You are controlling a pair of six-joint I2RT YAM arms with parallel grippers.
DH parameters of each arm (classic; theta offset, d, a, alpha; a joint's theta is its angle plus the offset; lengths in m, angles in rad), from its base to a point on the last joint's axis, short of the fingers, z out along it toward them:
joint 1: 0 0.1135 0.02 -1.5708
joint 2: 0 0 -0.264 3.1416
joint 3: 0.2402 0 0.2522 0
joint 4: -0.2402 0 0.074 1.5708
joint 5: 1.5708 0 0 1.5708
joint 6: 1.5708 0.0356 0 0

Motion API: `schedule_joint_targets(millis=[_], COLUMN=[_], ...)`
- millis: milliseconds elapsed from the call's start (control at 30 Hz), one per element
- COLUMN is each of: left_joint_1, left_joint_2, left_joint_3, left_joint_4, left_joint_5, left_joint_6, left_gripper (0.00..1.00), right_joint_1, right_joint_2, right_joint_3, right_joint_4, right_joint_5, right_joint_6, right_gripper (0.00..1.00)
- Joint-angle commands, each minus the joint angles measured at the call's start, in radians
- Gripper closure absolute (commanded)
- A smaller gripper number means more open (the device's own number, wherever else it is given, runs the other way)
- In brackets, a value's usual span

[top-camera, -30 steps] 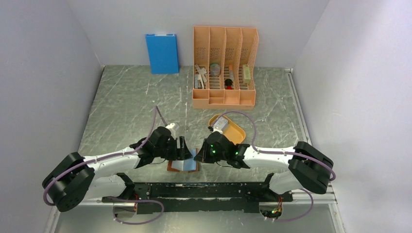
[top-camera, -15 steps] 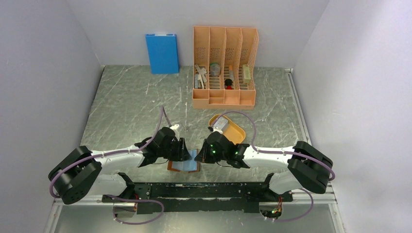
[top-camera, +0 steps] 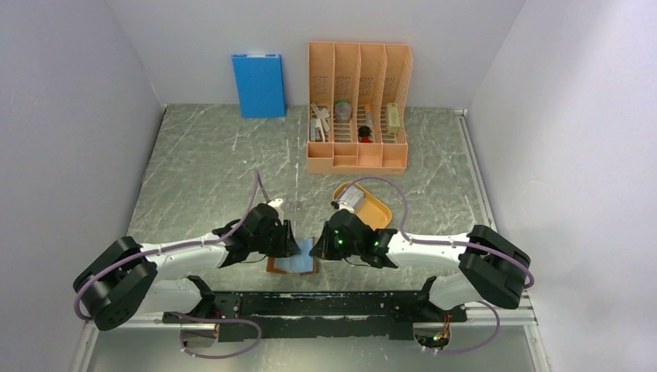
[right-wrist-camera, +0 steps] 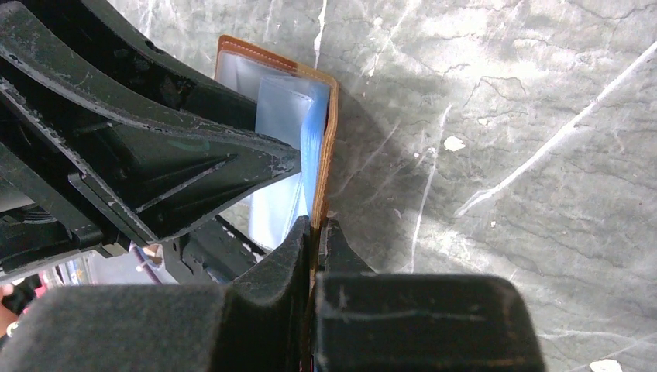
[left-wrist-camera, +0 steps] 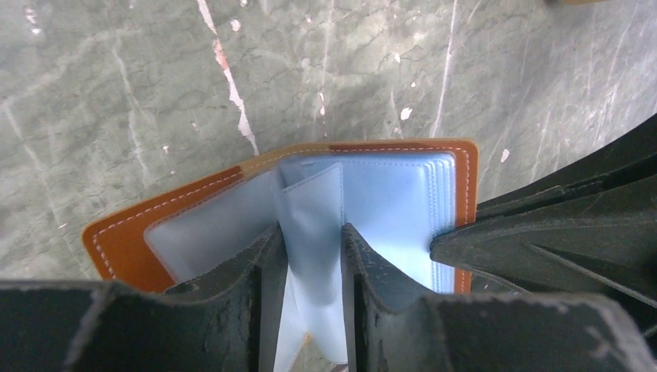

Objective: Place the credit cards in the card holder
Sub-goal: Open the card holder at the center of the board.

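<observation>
The brown card holder (top-camera: 294, 265) lies open at the near table edge, with bluish clear sleeves (left-wrist-camera: 387, 201) inside. My left gripper (left-wrist-camera: 311, 232) reaches in from the near side, its fingers partly open around one raised sleeve fold. In the top view it (top-camera: 290, 240) is over the holder's left half. My right gripper (right-wrist-camera: 316, 225) is shut on the holder's brown cover edge (right-wrist-camera: 331, 139); in the top view it (top-camera: 319, 244) is at the holder's right side. A pale grey card (top-camera: 352, 198) seems to lie in the orange oval tray, partly behind my right arm.
The orange oval tray (top-camera: 373, 209) sits just behind my right wrist. A tall orange desk organizer (top-camera: 358, 108) with small items and a blue box (top-camera: 258, 85) stand at the back wall. Grey walls close in both sides.
My left arm has shifted slightly but its gripper stays in the same place over the holder. My right arm and the holder have not visibly moved.
</observation>
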Motion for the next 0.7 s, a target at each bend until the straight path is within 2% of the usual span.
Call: schedule_joint_targets(millis=[0, 233, 667], left_joint_1=[-0.01, -0.01, -0.01], left_joint_2=[-0.035, -0.076, -0.111], left_joint_3=[0.011, 0.038, 0.086], left_joint_4=[-0.063, -0.148, -0.245], left_joint_5=[-0.059, -0.113, -0.189], left_joint_6=[-0.002, 0.007, 0.036], left_gripper=[0.62, 0.55, 0.55], right_joint_1=[-0.004, -0.003, -0.001], right_joint_2=[0.004, -0.005, -0.008], right_joint_3=[0.026, 0.029, 0.031], right_joint_4=[-0.029, -0.05, -0.053], right_joint_5=[0.027, 0.062, 0.062], right_joint_6=[-0.009, -0.013, -0.021], right_gripper=[1.0, 1.0, 1.0])
